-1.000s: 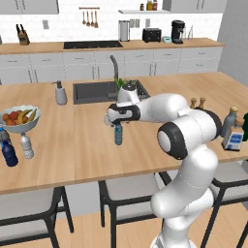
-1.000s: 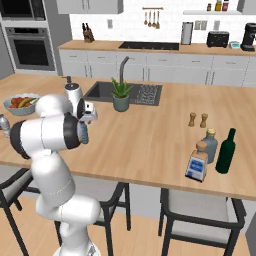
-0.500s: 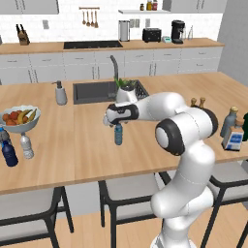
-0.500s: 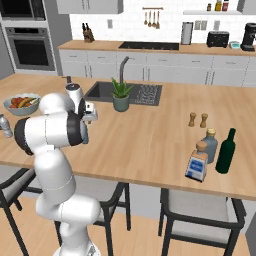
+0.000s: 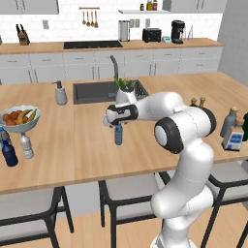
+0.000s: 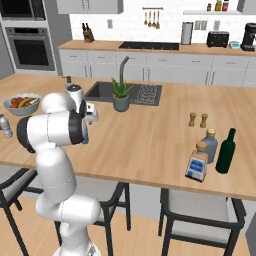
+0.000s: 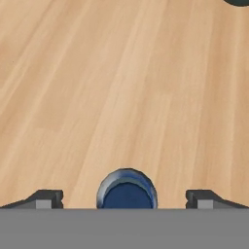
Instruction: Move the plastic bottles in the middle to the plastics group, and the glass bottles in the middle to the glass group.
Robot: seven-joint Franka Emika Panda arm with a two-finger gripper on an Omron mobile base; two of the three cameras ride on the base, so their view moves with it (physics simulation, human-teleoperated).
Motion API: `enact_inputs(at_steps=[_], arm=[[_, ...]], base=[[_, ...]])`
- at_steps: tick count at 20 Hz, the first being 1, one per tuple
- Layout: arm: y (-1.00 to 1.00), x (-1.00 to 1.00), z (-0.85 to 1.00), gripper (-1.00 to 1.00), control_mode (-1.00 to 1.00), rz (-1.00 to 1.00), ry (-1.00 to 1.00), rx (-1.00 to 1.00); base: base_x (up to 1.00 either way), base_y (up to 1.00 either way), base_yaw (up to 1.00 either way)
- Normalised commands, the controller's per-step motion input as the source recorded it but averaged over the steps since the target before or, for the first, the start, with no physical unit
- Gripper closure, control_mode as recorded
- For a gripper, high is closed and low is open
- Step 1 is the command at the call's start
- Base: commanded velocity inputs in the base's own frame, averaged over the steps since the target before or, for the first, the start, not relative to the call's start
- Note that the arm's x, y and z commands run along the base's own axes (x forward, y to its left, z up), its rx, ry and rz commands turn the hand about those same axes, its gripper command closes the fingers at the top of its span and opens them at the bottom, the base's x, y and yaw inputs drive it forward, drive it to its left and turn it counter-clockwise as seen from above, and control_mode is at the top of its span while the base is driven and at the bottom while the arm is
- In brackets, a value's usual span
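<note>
A slim translucent blue plastic bottle (image 5: 118, 138) stands upright mid-counter. My gripper (image 5: 118, 127) hangs straight over it, open. In the hand view its dark cap (image 7: 127, 192) sits centred between the fingertips (image 7: 48, 198), with a gap on each side. At the left, the plastics group holds a navy bottle (image 5: 8, 154), a white-capped clear bottle (image 5: 26, 146) and a blue-capped bottle (image 5: 4, 136). At the right, a squat square glass bottle (image 6: 197, 162) stands beside the grey-blue bottle (image 6: 210, 145) and the green bottle (image 6: 226, 151) of the glass group.
A fruit bowl (image 5: 20, 119) sits behind the plastics group. A soap dispenser (image 5: 60, 93), the sink (image 5: 92, 92) and a potted plant (image 6: 120, 96) lie beyond the gripper. Salt and pepper shakers (image 6: 197, 119) stand behind the glass group. Stools line the counter's near edge.
</note>
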Motion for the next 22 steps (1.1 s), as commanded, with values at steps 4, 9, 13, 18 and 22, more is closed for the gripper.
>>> enact_inputs(at_steps=[4, 9, 13, 18, 22], arm=[[0.00, 0.06, -0.06, -1.00, -1.00, 0.00, 0.00, 0.00], [0.00, 0.00, 0.00, -1.00, -1.00, 0.00, 0.00, 0.00], [0.00, 0.00, 0.00, 1.00, -1.00, 0.00, 0.00, 0.00], [0.00, 0.00, 0.00, 1.00, -1.00, 0.00, 0.00, 0.00], [0.00, 0.00, 0.00, 1.00, -1.00, 0.00, 0.00, 0.00]], base=[[0.00, 0.00, 0.00], [0.00, 0.00, 0.00], [0.00, 0.00, 0.00], [0.00, 0.00, 0.00], [0.00, 0.00, 0.00]])
